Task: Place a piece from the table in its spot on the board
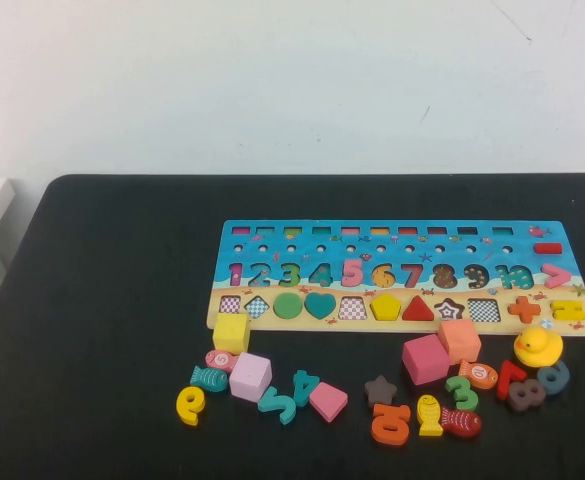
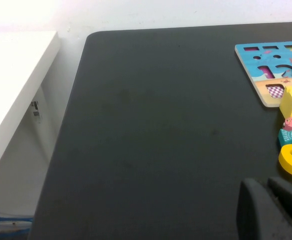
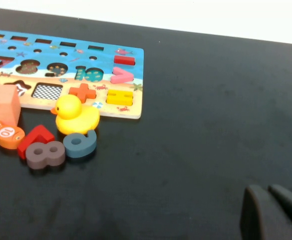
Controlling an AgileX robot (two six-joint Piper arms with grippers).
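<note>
- yellow pentagon piece (image 1: 384, 307) sits seated in its slot in the tan strip of the board (image 1: 402, 233), between checkered slot and red triangle (image 1: 418, 309)
- board far edge faces white wall (image 1: 292, 80); near edge crowded by loose pieces: yellow cube (image 1: 231, 331), yellow duck (image 3: 76, 115), pink blocks, numbers
- left gripper (image 2: 268, 202) low over bare black table (image 2: 150, 130), fingers pressed together, holding nothing; board corner and yellow cube ahead of it, table edge and white shelf (image 2: 11, 80) off to its side
- right gripper (image 3: 270, 210) over open table, fingers look together, nothing held; duck and board end well ahead
</note>
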